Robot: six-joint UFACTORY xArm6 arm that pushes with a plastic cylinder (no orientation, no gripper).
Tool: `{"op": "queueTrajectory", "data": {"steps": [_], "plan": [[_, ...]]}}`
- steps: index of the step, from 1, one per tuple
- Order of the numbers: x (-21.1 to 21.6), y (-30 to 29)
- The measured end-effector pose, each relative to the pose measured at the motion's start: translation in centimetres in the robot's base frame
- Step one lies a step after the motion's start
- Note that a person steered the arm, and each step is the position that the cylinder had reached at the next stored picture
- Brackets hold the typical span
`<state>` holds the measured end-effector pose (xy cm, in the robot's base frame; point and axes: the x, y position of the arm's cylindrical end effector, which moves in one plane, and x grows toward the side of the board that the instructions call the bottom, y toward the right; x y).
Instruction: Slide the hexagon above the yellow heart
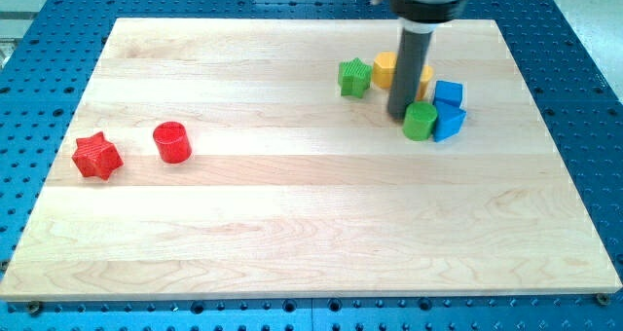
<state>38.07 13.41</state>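
A yellow block point(384, 69) that looks like a hexagon sits at the view's upper right, partly hidden behind my rod. A further sliver of yellow point(426, 76) shows on the rod's right; I cannot tell whether it is the heart or the same block. My tip point(401, 114) rests just below the yellow, touching or nearly touching the left side of a round green block point(421, 121). A green star point(355, 77) lies just left of the yellow block.
Two blue blocks, one a cube point(449, 93) and one wedge-like point(449, 124), crowd against the green round block's right. A red star point(96, 156) and a red cylinder point(172, 142) sit at the view's far left. The wooden board point(292, 224) has blue perforated table around it.
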Motion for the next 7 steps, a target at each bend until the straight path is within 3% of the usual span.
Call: {"op": "queueTrajectory", "data": {"steps": [1,3,4,5,7], "plan": [[-2.4,0.2],[-7.5,-11.1],[-10.5,-12.6],[-12.0,-7.5],[-9.1,-6.6]]}}
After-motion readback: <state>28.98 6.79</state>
